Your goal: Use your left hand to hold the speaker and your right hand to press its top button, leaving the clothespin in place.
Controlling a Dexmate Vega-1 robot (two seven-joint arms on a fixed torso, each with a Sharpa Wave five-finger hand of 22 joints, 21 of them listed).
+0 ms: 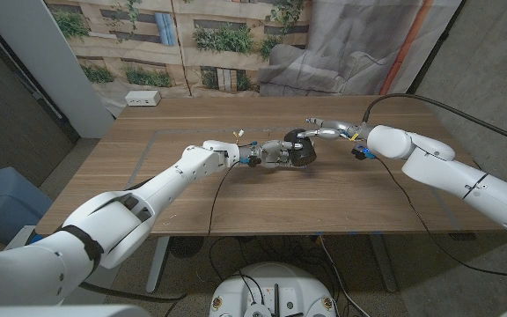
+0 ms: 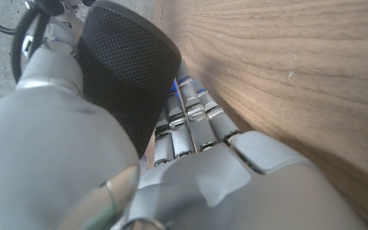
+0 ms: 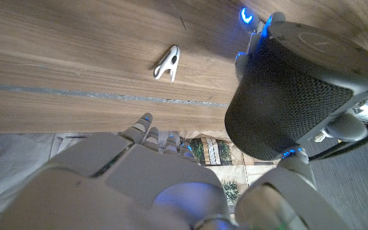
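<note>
A round black mesh speaker (image 1: 301, 150) is held above the middle of the wooden table (image 1: 236, 207). My left hand (image 1: 267, 155) grips it from the left side. In the left wrist view its fingers (image 2: 190, 121) wrap around the speaker (image 2: 130, 70). My right hand (image 1: 328, 132) hovers just above and to the right of the speaker, fingers stretched out over its top and holding nothing. In the right wrist view the speaker (image 3: 292, 89) is in front of my right hand (image 3: 139, 185), its flat underside in sight. A small white clothespin (image 1: 238, 135) (image 3: 167, 64) lies on the table beneath my right hand.
A white box (image 1: 143, 98) sits at the table's far left corner. A black cable (image 1: 412, 97) arcs over my right arm, and a thin cable (image 1: 221, 189) hangs off the table's front edge under my left arm.
</note>
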